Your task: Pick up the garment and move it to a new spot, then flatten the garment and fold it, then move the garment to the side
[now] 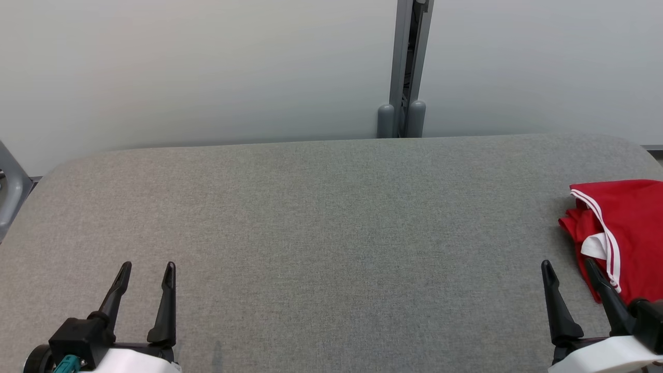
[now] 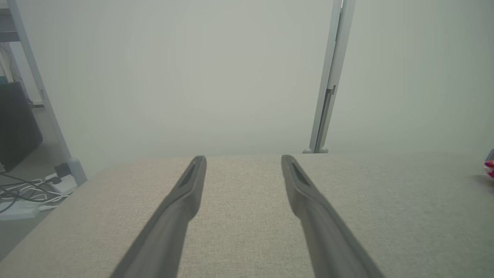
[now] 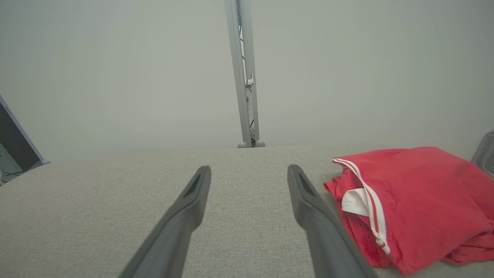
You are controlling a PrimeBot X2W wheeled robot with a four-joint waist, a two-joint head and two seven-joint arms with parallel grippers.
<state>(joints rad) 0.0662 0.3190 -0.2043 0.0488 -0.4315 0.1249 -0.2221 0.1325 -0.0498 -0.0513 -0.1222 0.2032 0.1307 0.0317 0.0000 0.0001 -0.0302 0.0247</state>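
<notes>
The garment (image 1: 629, 228) is red with white stripe trim, lying in a loose folded heap at the right edge of the grey table (image 1: 321, 217). The right wrist view shows the garment (image 3: 417, 200) just right of my right fingers. My right gripper (image 1: 571, 268) stands open at the lower right, its right finger just in front of the cloth's near edge, nothing between its fingers. At the lower left my left gripper (image 1: 146, 268) is open and empty, far from the garment. A sliver of red (image 2: 489, 168) shows at the far right of the left wrist view.
A pale wall with a grey upright post (image 1: 406, 67) stands behind the table. Off the table's left end are a grey frame leg (image 1: 10, 186), and on the floor there, cables and a power strip (image 2: 34, 189). The table top is a broad grey fabric surface.
</notes>
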